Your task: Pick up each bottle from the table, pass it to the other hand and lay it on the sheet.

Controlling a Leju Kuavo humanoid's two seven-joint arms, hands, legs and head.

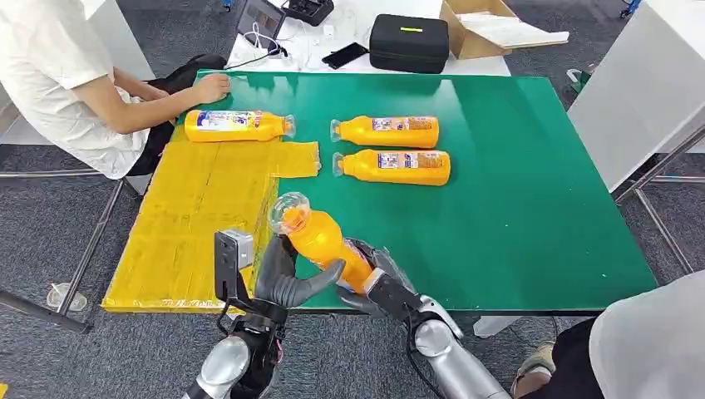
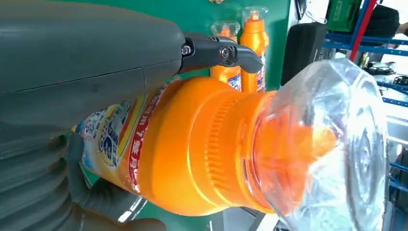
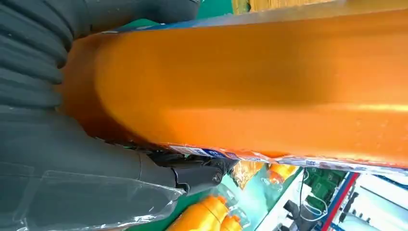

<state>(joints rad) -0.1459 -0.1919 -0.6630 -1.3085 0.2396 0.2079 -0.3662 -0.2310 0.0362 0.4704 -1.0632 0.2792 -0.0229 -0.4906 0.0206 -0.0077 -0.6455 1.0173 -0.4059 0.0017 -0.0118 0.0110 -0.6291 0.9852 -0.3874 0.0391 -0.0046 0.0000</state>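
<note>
two hands (image 1: 287, 278) (image 1: 374, 278) around one bottle (image 1: 320, 237)

The glossy orange plastic bottle (image 1: 320, 239) had a clear, shiny cap (image 1: 288, 212); the green table top (image 1: 515, 208) looked matt and smooth.

The head view looks from high on the robot, forward and down over the whole green counter (image 1: 515, 208), from its near edge to the far edge. The left wrist view sits very close behind the left robot hand (image 2: 72, 86) and faces along the held bottle (image 2: 202, 144) toward the counter's far side. The right wrist view is even nearer, behind the right robot hand (image 3: 72, 159). All three views share this bottle; the two lying bottles (image 1: 391, 150) appear in each too.
</note>
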